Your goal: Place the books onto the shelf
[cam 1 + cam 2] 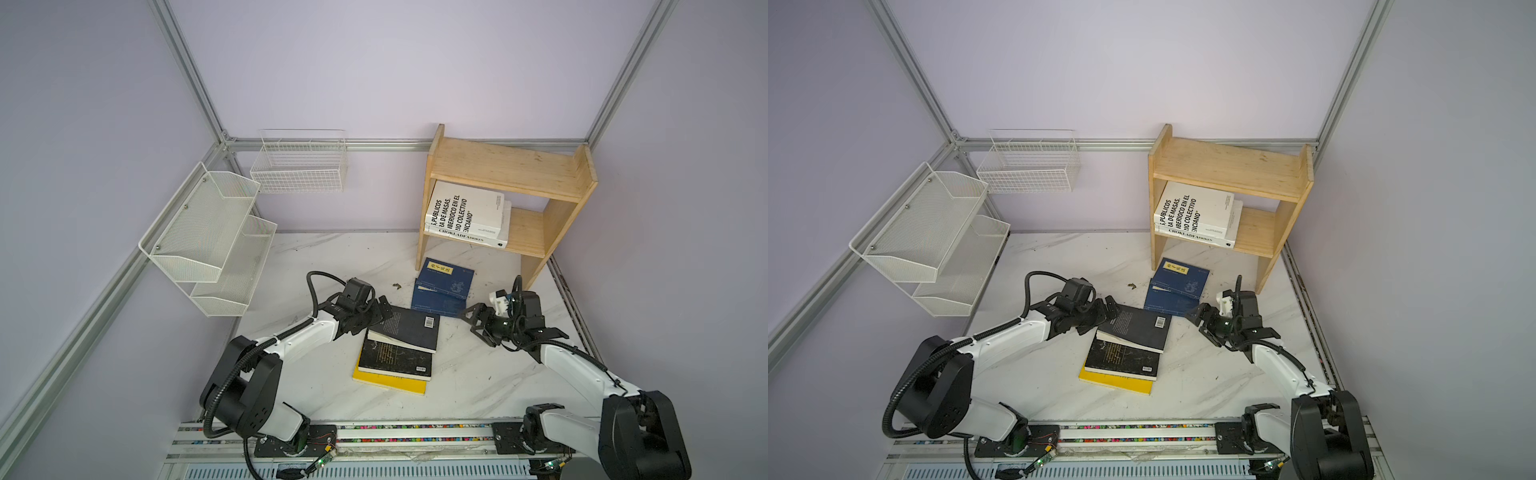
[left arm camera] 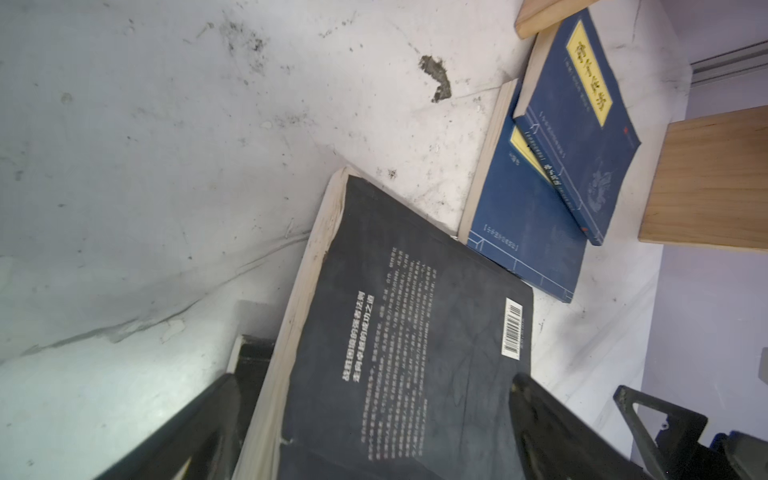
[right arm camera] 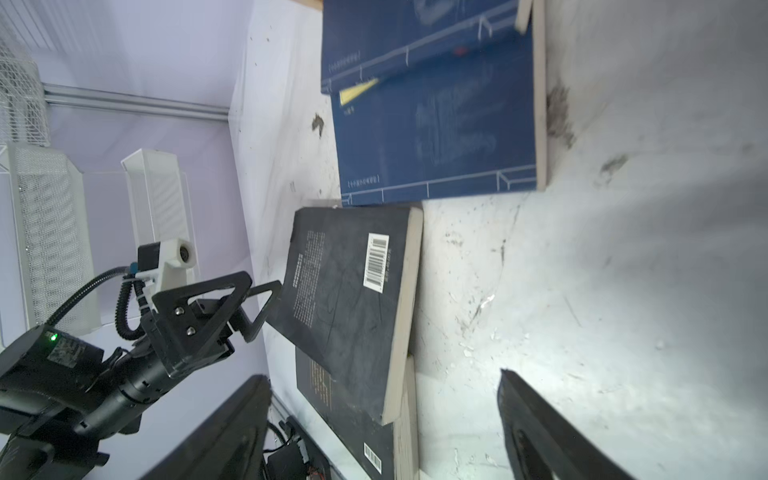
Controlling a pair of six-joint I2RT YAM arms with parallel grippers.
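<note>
**Two white ones shelved, five books still out on the counter**

The setup is a scuffed white marble-look counter (image 1: 328, 262) with grey veins and plenty of grime. It's boxed in by lilac walls (image 1: 415, 62) on aluminium framing (image 1: 195, 83). A white mesh rack (image 1: 208, 232) and a wire basket (image 1: 299, 164) hang on the walls, well out past the left claw (image 1: 372, 318).

The wooden shelf (image 1: 507, 166) stands beyond the right claw (image 1: 473, 324). Two white books (image 1: 465, 212) lie flat on its lower tier, shoved to the end on the left claw's side. Their long sides run along the board, and the bottom one's spine faces out at the claws.

Between the claws sits a stack: yellow book (image 1: 386, 384) at the bottom, lower black book (image 1: 395, 359) on it, then the top black book (image 1: 409, 328). That top one lies skewed with its back cover up. Its long axis runs straight out from the left claw, with the barcode at the far end.

The left claw is spread wide with that book's near end between its fingers. I can't tell if either finger presses on it. The right claw is released too, with nothing in it.

Two navy books (image 1: 442, 286) are stacked just past the right claw's tips, at the shelf's foot, yellow label up.

The shelf's tiers and the yellow book show only in both top views. The left wrist view gives the print on the black cover, its grubby page edge and a dark scrap (image 2: 436, 79) on the counter ahead. The right wrist view catches the left claw side-on, with a fingertip at the book's corner. The navy covers are blurred there.
</note>
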